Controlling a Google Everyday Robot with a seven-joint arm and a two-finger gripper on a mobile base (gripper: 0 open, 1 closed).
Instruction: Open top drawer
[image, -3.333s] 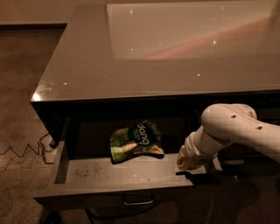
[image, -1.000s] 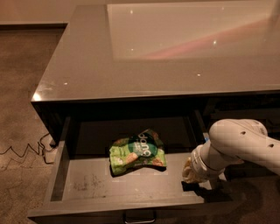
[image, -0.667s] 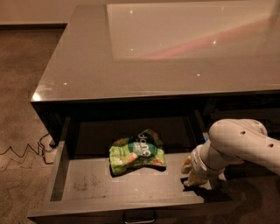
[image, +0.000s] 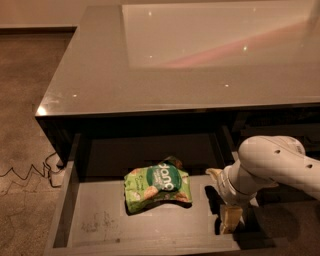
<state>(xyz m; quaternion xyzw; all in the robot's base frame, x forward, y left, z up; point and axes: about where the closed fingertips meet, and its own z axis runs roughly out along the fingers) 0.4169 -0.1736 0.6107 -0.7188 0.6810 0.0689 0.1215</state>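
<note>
The top drawer (image: 95, 222) stands pulled well out from under the glossy grey table top (image: 165, 65). Its matte grey floor and left wall (image: 64, 200) show; its front and handle are below the picture's edge. A green snack bag (image: 157, 187) lies in the middle of the drawer. My gripper (image: 227, 212) hangs at the drawer's right end, near its front right corner, to the right of the bag and apart from it. The white arm (image: 275, 162) reaches in from the right.
A dark cable (image: 25, 172) lies on the brown carpet left of the table, near a small white block (image: 54, 176) by the table's corner. A dark recess (image: 280, 122) under the table top sits right of the drawer.
The drawer has slid further out toward the camera, carrying the bag with it. My gripper has moved toward the camera along the drawer's right end.
</note>
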